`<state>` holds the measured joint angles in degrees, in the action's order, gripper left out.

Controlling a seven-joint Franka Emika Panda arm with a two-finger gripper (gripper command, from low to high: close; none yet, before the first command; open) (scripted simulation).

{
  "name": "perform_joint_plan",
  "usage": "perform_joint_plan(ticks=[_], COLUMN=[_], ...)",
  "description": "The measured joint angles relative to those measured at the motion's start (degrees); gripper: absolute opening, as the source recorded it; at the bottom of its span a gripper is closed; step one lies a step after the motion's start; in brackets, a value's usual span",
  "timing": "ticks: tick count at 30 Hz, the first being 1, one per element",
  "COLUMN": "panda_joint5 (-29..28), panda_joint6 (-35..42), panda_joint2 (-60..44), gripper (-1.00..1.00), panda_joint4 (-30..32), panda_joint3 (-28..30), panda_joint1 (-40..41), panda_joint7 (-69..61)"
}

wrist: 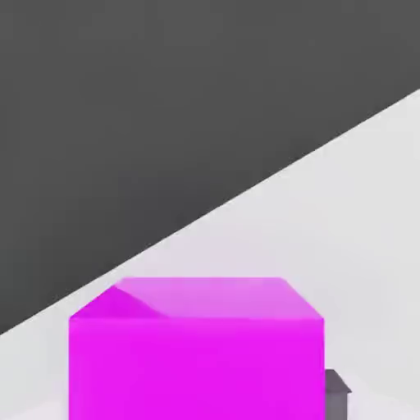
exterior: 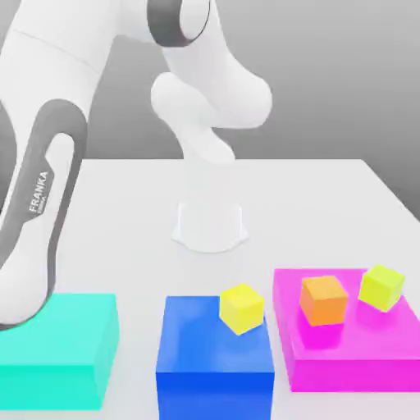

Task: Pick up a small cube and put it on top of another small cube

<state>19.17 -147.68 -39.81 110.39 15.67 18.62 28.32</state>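
Where claw fingertip (wrist: 338,392) shows, small cube (wrist: 197,353) alongside.

The exterior view looks slightly downward and across the white table (exterior: 328,197) toward the arm's base (exterior: 210,225) from just behind the front blocks, while the hand view sits very close to a magenta cube (wrist: 197,361), with the same tabletop behind it.

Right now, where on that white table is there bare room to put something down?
Bare: the white tabletop behind the blocks, around the robot's white base. Crowded: the front row, where the teal block, blue block and large magenta block leave narrow gaps.
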Motion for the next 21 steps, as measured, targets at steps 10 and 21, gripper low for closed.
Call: perform_joint_plan(ticks=[10,21], panda_joint5=[-5.4,-12.3], panda_joint6=[5.2,9.6], panda_joint2=[14.4,37.4], gripper=[-1.0,-1.0], panda_joint4=[8.5,25.9], panda_joint3=[1.5,-4.2], panda_joint1=[-10.3,-22.6], panda_joint7=[6.2,16.2])
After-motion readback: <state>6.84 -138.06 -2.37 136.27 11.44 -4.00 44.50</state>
